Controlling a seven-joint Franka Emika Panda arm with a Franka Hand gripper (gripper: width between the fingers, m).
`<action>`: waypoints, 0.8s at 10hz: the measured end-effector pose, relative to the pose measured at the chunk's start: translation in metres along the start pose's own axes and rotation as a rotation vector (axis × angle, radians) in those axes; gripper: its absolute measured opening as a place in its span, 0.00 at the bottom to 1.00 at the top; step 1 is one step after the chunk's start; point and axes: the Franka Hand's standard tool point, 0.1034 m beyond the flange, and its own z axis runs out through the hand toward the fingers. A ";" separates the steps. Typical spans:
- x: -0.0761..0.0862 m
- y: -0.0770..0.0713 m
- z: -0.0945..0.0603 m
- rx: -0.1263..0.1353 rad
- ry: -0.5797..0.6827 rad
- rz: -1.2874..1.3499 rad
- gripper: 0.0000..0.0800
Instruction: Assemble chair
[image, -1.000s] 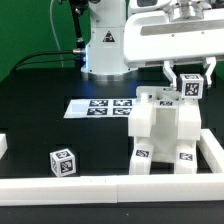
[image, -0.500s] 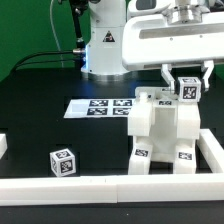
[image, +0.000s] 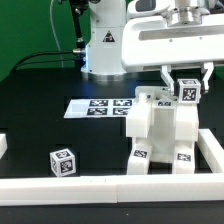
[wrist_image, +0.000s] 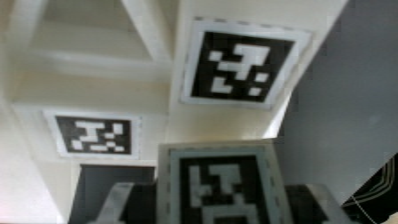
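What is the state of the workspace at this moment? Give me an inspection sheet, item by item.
Surface: black table, with a white rail along the front that turns up at both sides; the marker board lies flat on it.
Job's things: the partly built chair stands at the exterior view's right; a loose tagged cube sits apart from it, near the front rail.
Clutter: nothing seen.
Grippers: the gripper is closed on a small tagged block at the chair's top; whether block and chair touch cannot be told.
Cables: a black cable runs behind the table toward the arm's base.
Surroundings: green backdrop.
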 end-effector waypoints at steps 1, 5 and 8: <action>0.000 0.000 0.000 0.000 0.000 0.000 0.35; 0.000 0.000 0.000 0.000 -0.001 0.000 0.73; -0.004 -0.001 0.001 0.010 -0.053 0.007 0.81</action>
